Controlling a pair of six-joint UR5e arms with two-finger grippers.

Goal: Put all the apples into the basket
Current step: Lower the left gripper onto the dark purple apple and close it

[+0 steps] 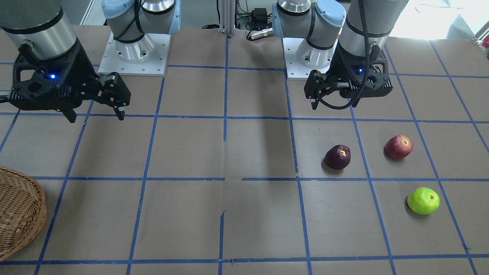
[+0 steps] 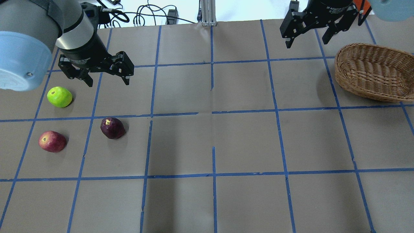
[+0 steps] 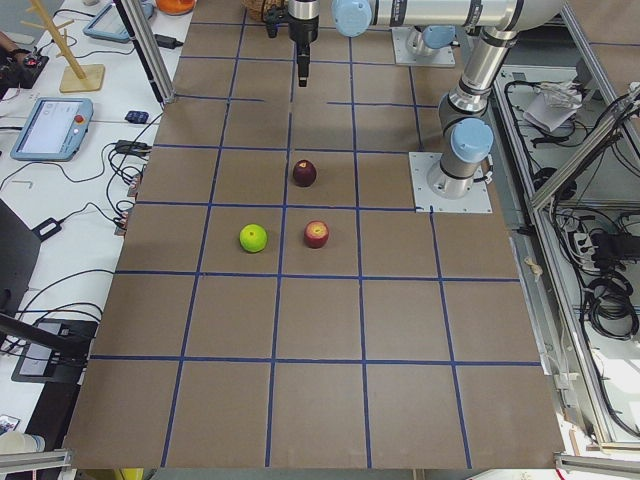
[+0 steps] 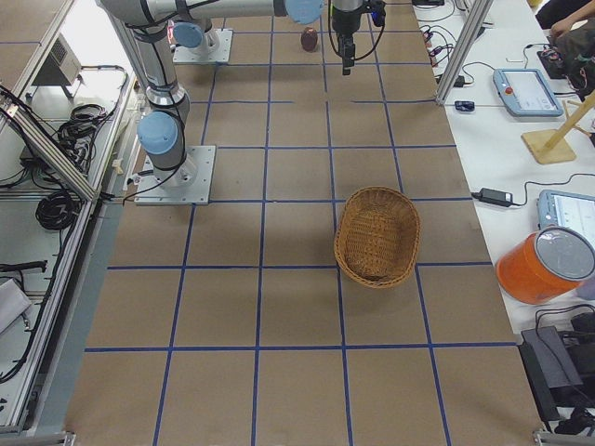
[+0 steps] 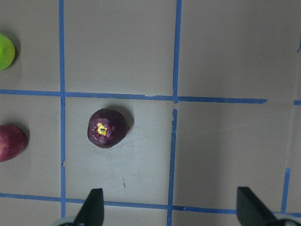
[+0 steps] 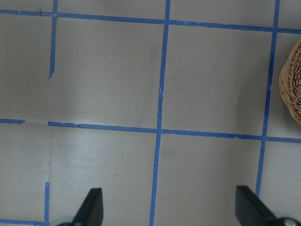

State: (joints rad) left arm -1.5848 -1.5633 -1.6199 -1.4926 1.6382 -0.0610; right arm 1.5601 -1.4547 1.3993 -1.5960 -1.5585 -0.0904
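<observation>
Left pincer (image 2: 108, 83) spread, empty. Overhead: maroon apple (image 2: 112, 128) at its 6 o'clock, green apple (image 2: 59, 96) 9, red apple (image 2: 52, 141) 7, all on tabletop (image 2: 245, 139). Right pincer (image 2: 305, 43) spread; basket (image 2: 368, 84) at its 4. Advice: centre over maroon, straddle widest girth.

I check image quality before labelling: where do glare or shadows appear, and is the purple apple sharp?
Front-facing view: top right corner washed out white; a broad soft shadow falls down the middle of the table. Overhead view: the background beyond the table is overexposed. Left wrist view: the purple apple is sharp, with a soft shadow.
</observation>
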